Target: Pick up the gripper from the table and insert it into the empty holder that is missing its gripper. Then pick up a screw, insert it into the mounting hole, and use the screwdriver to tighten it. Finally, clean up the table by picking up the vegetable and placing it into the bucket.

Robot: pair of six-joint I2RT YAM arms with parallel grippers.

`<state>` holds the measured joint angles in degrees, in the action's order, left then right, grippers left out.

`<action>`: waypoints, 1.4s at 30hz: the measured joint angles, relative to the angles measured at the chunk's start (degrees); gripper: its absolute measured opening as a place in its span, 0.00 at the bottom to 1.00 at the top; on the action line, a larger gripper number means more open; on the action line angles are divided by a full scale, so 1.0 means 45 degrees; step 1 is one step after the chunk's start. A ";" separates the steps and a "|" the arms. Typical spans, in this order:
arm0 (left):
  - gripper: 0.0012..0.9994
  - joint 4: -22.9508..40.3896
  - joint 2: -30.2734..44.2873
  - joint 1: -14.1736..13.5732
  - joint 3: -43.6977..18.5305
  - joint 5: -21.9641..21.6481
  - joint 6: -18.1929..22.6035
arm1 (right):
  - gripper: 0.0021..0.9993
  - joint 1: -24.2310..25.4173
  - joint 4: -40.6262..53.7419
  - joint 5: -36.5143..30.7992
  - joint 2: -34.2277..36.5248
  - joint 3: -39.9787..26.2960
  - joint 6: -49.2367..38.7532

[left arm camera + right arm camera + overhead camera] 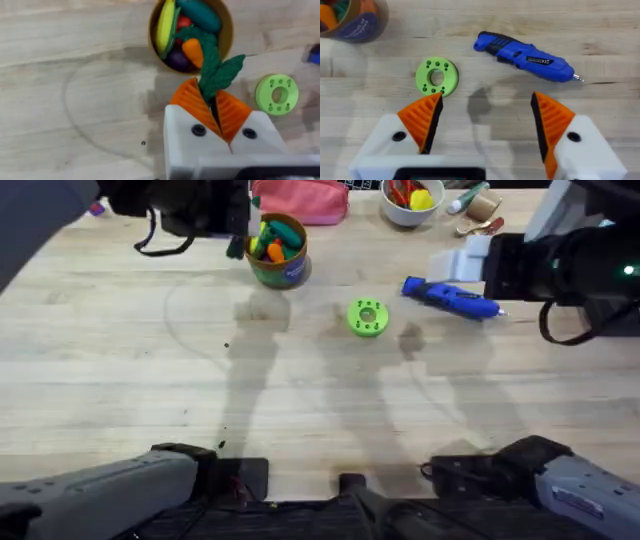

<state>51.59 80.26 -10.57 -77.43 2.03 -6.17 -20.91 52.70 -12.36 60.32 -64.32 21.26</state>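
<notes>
- In the left wrist view, the left gripper (218,107) is closed almost fully, its two orange ribbed pads (191,101) pinching the stem of the vegetable (216,75), a slim green piece with a leafy end.
- That leafy end hangs at the rim of the bucket (227,37), which sits in the upper middle of that view.
- One bucket is seen; in the overhead view it stands at the upper centre-left of the bench (130,370), packed with several toy vegetables in yellow, orange, red, green and purple.
- In the right wrist view, the right gripper (485,125) is spread wide and holds nothing, both orange pads over bare wood.
- One screwdriver (450,297), bright blue, lies flat on the bench at the upper right of the overhead view.
- One lime-green disc (367,317) lies just left of the screwdriver, apart from it.
- One white bowl (412,202) with bright toys sits at the top edge, with one pink pouch (305,200) to its left.
</notes>
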 joint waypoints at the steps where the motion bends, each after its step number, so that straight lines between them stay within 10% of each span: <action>1: 0.02 -0.0205 0.0058 0.0000 0.0003 0.0063 0.0005 | 0.99 0.0000 0.0002 0.0000 0.0003 -0.0003 0.0000; 19: 0.02 -0.3939 0.3542 0.0000 0.0024 0.0415 0.0286 | 0.99 0.0000 0.0002 0.0000 -0.0001 -0.0003 0.0000; 26: 0.95 -0.3978 0.3394 0.0000 0.0024 0.0464 0.0340 | 0.99 0.0000 0.0002 0.0000 0.0002 -0.0003 0.0000; 42: 0.99 -0.0436 -0.1363 -0.0001 0.0087 0.0449 0.0607 | 0.99 0.0000 0.0002 0.0011 0.0002 -0.0003 0.0000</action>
<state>49.63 74.13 -10.57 -77.04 4.05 -3.44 -20.91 52.71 -12.31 60.33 -64.34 21.26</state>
